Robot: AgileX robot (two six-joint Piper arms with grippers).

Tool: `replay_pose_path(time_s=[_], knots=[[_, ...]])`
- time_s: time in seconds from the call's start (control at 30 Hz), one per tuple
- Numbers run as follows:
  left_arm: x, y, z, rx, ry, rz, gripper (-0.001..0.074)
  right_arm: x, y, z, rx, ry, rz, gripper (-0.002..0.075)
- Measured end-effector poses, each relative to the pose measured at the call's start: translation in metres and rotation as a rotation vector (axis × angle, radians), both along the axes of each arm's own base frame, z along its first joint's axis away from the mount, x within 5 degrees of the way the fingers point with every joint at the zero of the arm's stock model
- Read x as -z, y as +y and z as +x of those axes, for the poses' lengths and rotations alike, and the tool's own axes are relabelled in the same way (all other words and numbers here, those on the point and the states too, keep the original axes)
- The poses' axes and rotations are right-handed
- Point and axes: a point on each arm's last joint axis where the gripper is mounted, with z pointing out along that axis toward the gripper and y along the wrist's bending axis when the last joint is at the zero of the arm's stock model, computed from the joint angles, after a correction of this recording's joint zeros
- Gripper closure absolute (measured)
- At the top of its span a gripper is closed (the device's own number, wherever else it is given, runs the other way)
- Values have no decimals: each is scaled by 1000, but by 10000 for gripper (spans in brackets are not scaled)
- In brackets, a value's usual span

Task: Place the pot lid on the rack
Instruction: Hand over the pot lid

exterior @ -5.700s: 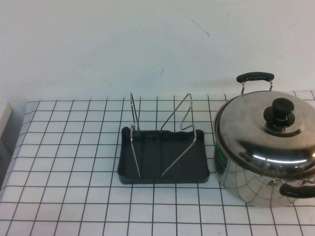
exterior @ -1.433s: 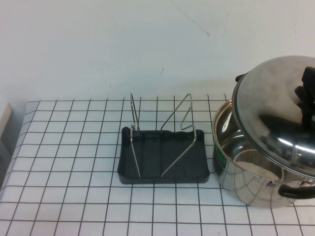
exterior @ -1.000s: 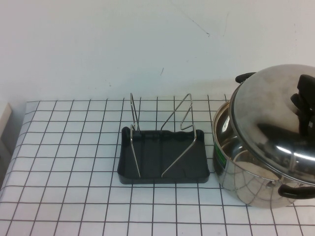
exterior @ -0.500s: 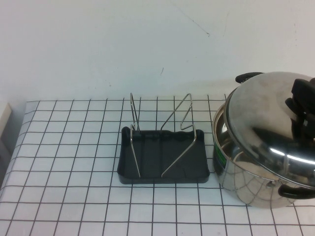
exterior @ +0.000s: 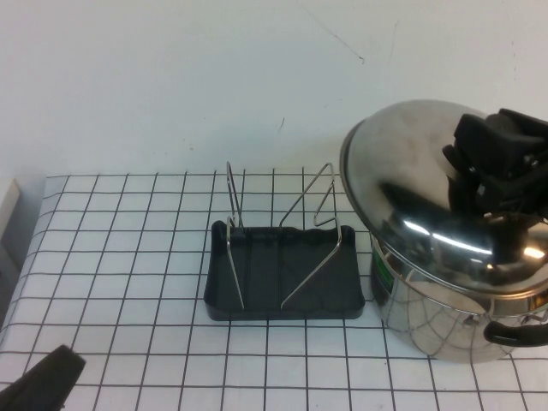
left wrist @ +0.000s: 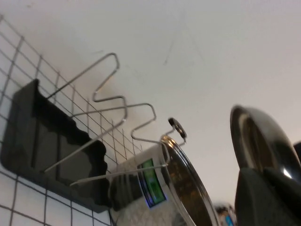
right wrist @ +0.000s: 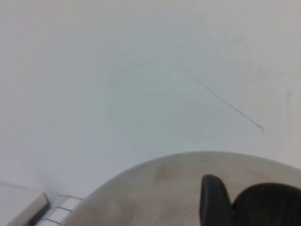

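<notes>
At the near left corner of the worktop [exterior: 128, 360], only a dark part of the left tool [exterior: 38, 385] shows in the high view; it hangs low over the checked cloth with its fingers closed on nothing, well apart from everything else.

Farther in, near the middle of the worktop, stands the rack [exterior: 282, 274], a black tray with two upright bent wire loops rising from it. Nothing sits in it. In the left wrist view the rack [left wrist: 51, 141] lies just beside the pot [left wrist: 160, 188], whose green label faces it.

On the right stands the pot [exterior: 445, 308], uncovered, its near black handle at the right edge of the high view. It is just beside the rack, with a narrow gap between them.

Above the pot the lid [exterior: 428, 205] is held in the air, tilted, its domed top facing the camera and its left rim reaching over the gap toward the rack's right loop. The right tool [exterior: 492, 167] is clamped on the knob at the lid's centre, its black fingers covering most of it. In the right wrist view the lid [right wrist: 155, 197] fills the lower part, with the white wall [right wrist: 141, 70] behind.
</notes>
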Motion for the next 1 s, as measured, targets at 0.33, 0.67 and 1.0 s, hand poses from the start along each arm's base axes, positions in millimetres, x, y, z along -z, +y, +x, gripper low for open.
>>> replay_pose_path(time_s=[0.33, 0.67, 1.0], knots=[[-68, -12, 64, 388, -143, 233, 375, -9, 12, 0, -122, -156, 56, 389], [-110, -46, 137, 644, -161, 213, 140, -15, 15, -3, -162, -233, 69, 389], [-126, -117, 174, 730, -201, 284, 150, -16, 16, -4, -179, -247, 65, 389]])
